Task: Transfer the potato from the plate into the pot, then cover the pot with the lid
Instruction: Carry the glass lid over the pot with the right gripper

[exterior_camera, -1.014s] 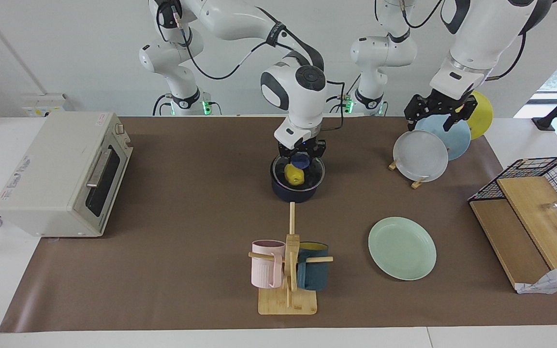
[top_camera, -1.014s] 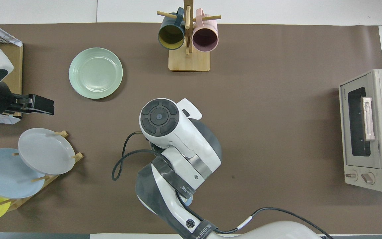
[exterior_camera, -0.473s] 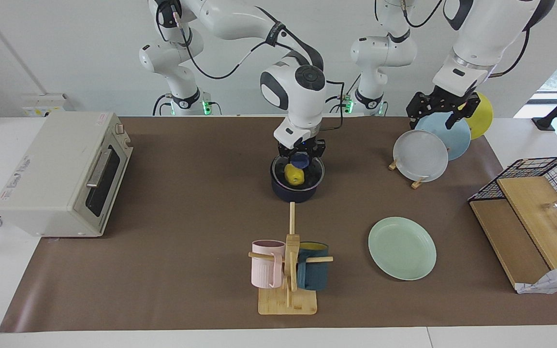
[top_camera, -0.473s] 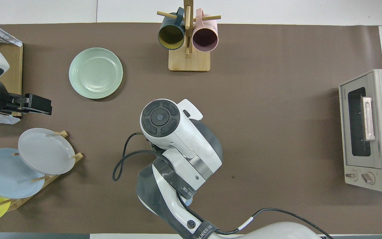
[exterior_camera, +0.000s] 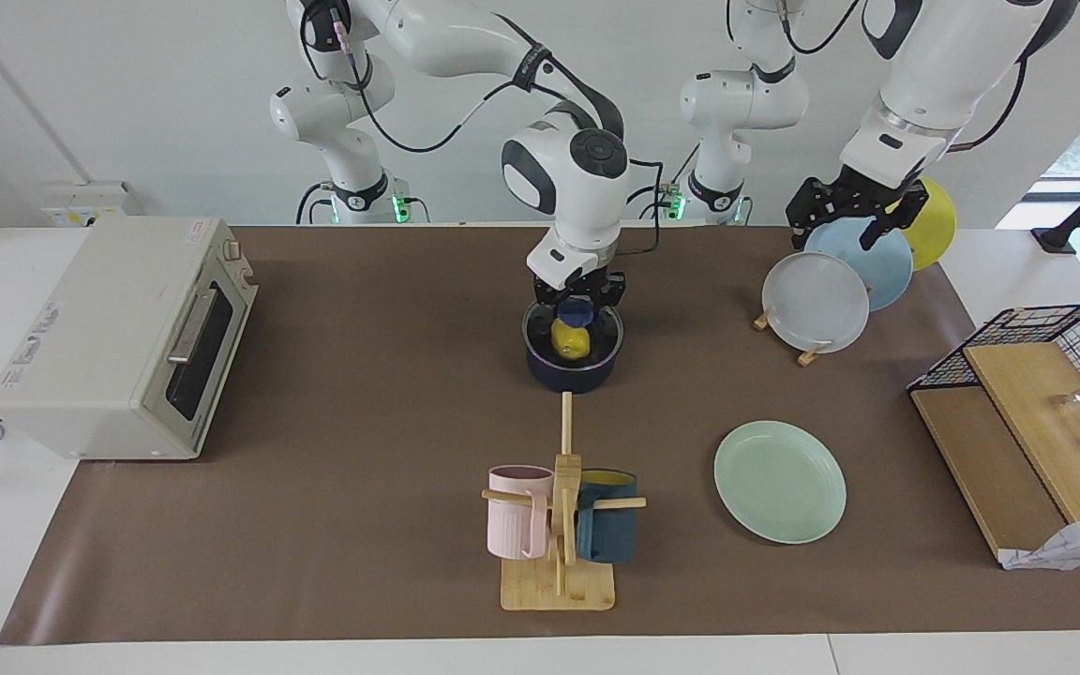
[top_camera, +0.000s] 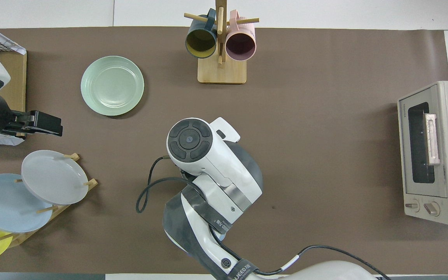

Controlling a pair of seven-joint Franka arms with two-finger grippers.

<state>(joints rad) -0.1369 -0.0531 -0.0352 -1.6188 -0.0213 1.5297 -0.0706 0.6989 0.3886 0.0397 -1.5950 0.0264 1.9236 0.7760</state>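
The dark blue pot [exterior_camera: 573,375] stands in the middle of the table. The yellow potato [exterior_camera: 570,341] lies inside it and shows through the clear glass lid [exterior_camera: 601,336]. My right gripper [exterior_camera: 576,302] reaches straight down and is shut on the lid's blue knob, holding the lid at the pot's rim. In the overhead view the right arm hides pot, lid and potato. The mint-green plate [exterior_camera: 779,480] [top_camera: 112,85] lies bare, farther from the robots toward the left arm's end. My left gripper [exterior_camera: 835,230] [top_camera: 55,128] hangs open and holds nothing, over the plate rack.
A toaster oven [exterior_camera: 123,337] sits at the right arm's end. A wooden mug rack [exterior_camera: 559,525] with a pink and a teal mug stands farther out than the pot. A rack of white, blue and yellow plates [exterior_camera: 817,300] and a wire basket [exterior_camera: 1056,337] stand at the left arm's end.
The right gripper and the lid have shifted slightly toward the right arm's end over the pot. The left gripper has risen a little above the plate rack.
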